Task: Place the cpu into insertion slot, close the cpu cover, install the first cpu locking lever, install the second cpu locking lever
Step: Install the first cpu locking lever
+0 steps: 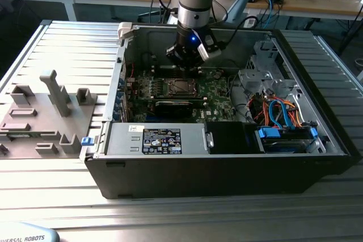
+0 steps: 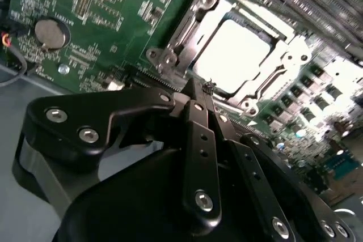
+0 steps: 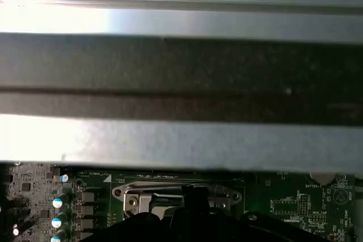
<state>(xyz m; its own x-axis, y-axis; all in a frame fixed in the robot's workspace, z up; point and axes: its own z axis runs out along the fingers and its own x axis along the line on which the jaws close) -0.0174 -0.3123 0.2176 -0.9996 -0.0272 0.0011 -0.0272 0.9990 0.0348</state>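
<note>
cpu (image 2: 241,55) seated in slot – cover (image 2: 283,63) down, claw (image 2: 204,92) at its edge

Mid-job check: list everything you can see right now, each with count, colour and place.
computer case: one, black, open, on the slatted table.
circuit board: one, green, inside the case.
cpu: one, silvery, seated in the socket.
cpu cover: one, silvery frame, down around the cpu.
coin battery: one, silver, on the board.
power supply: one, grey, along the case's near wall.
cables: several, blue and orange, exterior view's right.
fixture tray: one, grey, exterior view's left.
gripper: one, black, fingers together, tip at the socket's edge.
</note>
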